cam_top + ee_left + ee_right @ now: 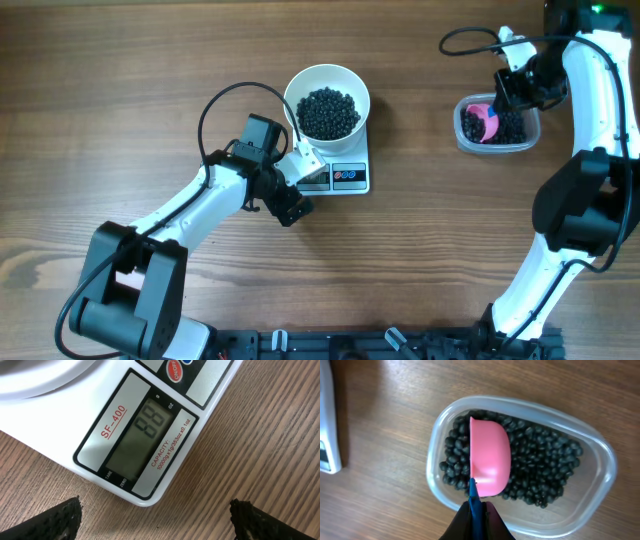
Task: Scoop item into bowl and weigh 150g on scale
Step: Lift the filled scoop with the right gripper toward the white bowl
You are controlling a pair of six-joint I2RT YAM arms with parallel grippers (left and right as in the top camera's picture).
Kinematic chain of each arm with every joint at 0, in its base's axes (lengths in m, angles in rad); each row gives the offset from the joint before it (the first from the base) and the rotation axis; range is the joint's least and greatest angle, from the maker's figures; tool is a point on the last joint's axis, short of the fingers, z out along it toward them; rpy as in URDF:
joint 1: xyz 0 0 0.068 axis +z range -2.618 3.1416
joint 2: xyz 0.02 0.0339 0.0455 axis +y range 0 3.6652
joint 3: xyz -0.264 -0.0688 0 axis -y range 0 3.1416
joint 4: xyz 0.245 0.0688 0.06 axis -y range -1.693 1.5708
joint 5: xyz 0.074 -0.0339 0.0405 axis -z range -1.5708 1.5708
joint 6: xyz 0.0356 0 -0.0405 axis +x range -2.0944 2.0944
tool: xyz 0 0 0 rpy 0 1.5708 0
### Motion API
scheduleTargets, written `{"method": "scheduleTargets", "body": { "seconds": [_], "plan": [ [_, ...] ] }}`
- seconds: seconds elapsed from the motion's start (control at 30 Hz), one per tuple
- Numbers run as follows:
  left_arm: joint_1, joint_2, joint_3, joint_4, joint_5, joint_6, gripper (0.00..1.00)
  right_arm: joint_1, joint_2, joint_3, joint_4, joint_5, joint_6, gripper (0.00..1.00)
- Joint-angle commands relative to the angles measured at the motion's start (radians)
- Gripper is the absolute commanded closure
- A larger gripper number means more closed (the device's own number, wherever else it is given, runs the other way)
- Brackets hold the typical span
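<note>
Closest to the lens, at 6 o'clock of the right wrist view: right gripper (476, 505), pinched narrow on the thin blue handle of a pink scoop (490, 457). Holds the scoop inside the outline of a clear tub (602, 465), toward its 9 o'clock end, above a layer of black beans (540, 460); cannot tell whether touching them.

Left gripper (157, 522) spread wide, gripping nothing, fingertips at 7 and 5 o'clock of its view, hovering just beside the scale (350, 178) at its 8 o'clock corner. Display shows what looks like 88.

Seen from overhead: white bowl (345, 75) on the scale, a dark heap of beans inside. Tub well apart, at 3 o'clock of the bowl.

Count: one bowl, one tub, one scoop, one scale, three round buttons; beans too many to count.
</note>
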State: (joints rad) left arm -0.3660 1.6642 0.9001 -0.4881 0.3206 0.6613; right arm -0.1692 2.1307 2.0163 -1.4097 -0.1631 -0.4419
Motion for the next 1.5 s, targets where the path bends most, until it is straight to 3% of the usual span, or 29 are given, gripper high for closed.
{"method": "scheduleTargets", "body": {
  "seconds": [0.0,0.2,0.33,0.57,0.97,1.13,1.37,1.47],
  "plan": [
    [0.000,0.008,-0.005,0.003,0.019,0.016,0.00,-0.003,0.023,-0.014,0.014,0.034,0.070,0.96],
    [0.000,0.008,-0.005,0.003,0.019,0.016,0.00,-0.003,0.023,-0.014,-0.043,-0.152,0.076,0.96],
    [0.000,0.008,-0.005,0.003,0.019,0.016,0.00,-0.022,0.023,-0.014,-0.076,-0.162,0.076,0.96],
    [0.000,0.008,-0.005,0.003,0.019,0.016,0.00,-0.146,0.023,-0.014,-0.077,-0.365,0.079,0.93],
    [0.000,0.008,-0.005,0.003,0.019,0.016,0.00,-0.267,0.023,-0.014,-0.091,-0.390,0.045,0.96],
    [0.000,0.008,-0.005,0.003,0.019,0.016,0.00,-0.294,0.023,-0.014,-0.092,-0.527,-0.005,0.96],
    [0.000,0.008,-0.005,0.003,0.019,0.016,0.00,-0.270,0.023,-0.014,-0.019,-0.717,-0.001,0.96],
    [0.000,0.008,-0.005,0.003,0.019,0.016,0.00,-0.180,0.023,-0.014,0.049,-0.779,0.040,0.96]
  ]
}}
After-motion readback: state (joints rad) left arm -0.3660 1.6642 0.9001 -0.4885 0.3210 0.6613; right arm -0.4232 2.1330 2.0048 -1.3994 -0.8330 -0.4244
